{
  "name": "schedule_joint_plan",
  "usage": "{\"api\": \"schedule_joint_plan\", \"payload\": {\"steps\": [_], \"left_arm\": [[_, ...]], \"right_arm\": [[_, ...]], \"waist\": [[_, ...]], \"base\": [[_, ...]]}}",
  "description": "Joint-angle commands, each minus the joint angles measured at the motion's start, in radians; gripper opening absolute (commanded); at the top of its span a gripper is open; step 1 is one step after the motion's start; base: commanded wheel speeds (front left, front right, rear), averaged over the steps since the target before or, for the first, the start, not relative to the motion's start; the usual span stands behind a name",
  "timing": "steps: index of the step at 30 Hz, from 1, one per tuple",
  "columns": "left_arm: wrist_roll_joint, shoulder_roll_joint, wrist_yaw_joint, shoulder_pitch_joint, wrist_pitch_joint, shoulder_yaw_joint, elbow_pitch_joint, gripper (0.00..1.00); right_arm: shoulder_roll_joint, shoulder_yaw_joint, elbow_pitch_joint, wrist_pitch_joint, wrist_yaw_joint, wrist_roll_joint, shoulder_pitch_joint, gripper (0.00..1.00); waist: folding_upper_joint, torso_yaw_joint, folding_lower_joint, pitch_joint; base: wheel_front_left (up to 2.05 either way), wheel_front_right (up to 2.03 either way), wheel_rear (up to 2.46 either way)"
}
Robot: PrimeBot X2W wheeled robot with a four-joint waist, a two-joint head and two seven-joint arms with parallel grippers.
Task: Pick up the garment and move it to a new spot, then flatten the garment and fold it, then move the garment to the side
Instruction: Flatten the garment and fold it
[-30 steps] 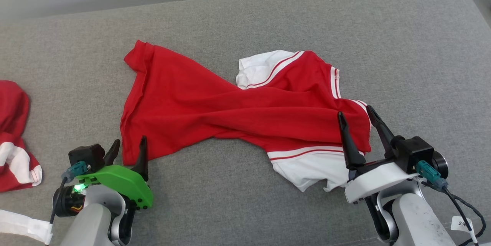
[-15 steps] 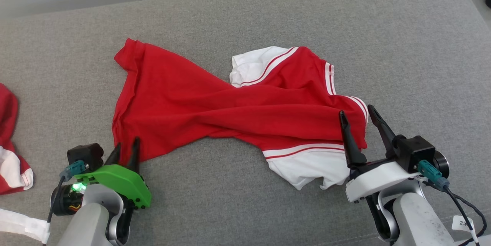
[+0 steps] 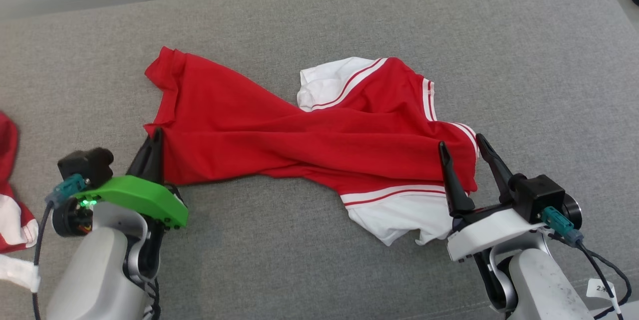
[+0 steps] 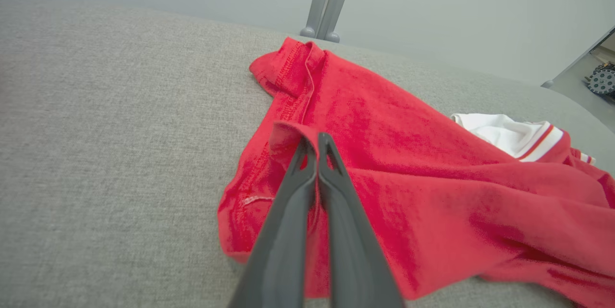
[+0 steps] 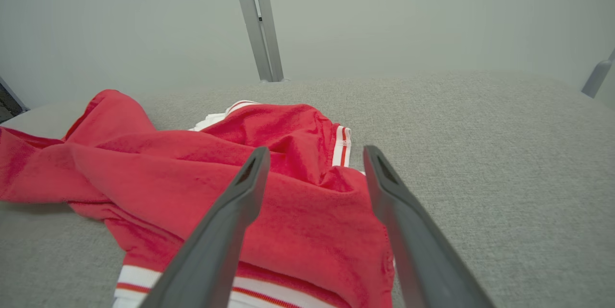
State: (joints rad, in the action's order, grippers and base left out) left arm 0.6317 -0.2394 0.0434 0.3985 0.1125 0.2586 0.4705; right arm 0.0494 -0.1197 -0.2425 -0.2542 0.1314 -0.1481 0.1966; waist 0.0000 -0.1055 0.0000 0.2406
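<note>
Hem fabric sits pinched between the two dark fingers of the left gripper [image 3: 156, 135], which we see pressed together at the lower left of the head view. In the left wrist view a small fold of the red edge curls over their tips. The T-shirt [image 3: 309, 145] runs from that grip across the centre of the frame toward the lower right, twisted at its middle into long diagonal creases. It rests on a grey upholstered surface [image 3: 349, 20] with a coarse woven texture and a rounded corner at the upper right. The knit is bright red and matte, with a stitched hem along its left side. One white sleeve [image 3: 324, 85] with a red-striped band lies bunched just above centre. A second white sleeve [image 3: 394, 217] pokes out below the red body, right of centre.

The right gripper [image 3: 461, 141] stands at the lower right with its long, tapered fingers spread apart. We see the crumpled right end of the shirt lying between and beneath them, but we cannot tell whether the tips touch the cloth.

At the far left edge another red-and-white garment [image 3: 10, 200] lies partly cut off by the frame, well apart from the shirt.
</note>
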Motion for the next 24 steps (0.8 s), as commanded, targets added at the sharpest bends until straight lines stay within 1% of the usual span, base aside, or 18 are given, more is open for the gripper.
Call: {"api": "schedule_joint_plan", "payload": {"steps": [1,6,12,17,22,23,24], "left_arm": [[-0.001,-0.016,-0.004,0.04,-0.008,-0.003,-0.009,0.0],[-0.004,-0.031,-0.003,0.154,-0.036,-0.008,0.007,0.0],[-0.018,-0.049,0.009,0.285,-0.043,-0.008,0.084,0.0],[-0.038,-0.063,0.022,0.356,-0.03,0.006,0.159,0.0],[-0.057,-0.064,0.032,0.404,0.017,0.018,0.222,0.0],[-0.057,-0.059,0.035,0.409,0.026,0.021,0.233,0.25],[-0.06,-0.053,0.037,0.413,0.038,0.026,0.243,0.99]], "right_arm": [[0.002,-0.003,0.005,-0.005,-0.001,-0.007,0.015,1.0],[0.002,-0.016,0.007,-0.006,-0.001,-0.012,0.032,1.0],[0.002,-0.034,0.011,-0.01,-0.001,-0.022,0.051,1.0],[0.002,-0.054,0.015,-0.012,-0.001,-0.028,0.061,1.0],[0.001,-0.061,0.013,-0.011,-0.001,-0.028,0.071,1.0],[0.001,-0.061,0.012,-0.011,-0.001,-0.026,0.073,1.0],[0.002,-0.06,0.011,-0.012,-0.001,-0.023,0.073,1.0]], "waist": [[0.0,-0.013,0.0,0.018],[0.0,-0.05,0.0,0.06],[0.0,-0.109,0.0,0.112],[0.0,-0.145,0.0,0.146],[0.0,-0.148,0.0,0.161],[0.0,-0.144,0.0,0.162],[0.0,-0.137,0.0,0.161]], "base": [[0.0,0.0,0.0],[0.0,0.0,0.0],[0.0,0.0,0.0],[0.0,0.0,0.0],[0.0,0.0,0.0],[0.0,0.0,0.0],[0.0,0.0,0.0]]}}
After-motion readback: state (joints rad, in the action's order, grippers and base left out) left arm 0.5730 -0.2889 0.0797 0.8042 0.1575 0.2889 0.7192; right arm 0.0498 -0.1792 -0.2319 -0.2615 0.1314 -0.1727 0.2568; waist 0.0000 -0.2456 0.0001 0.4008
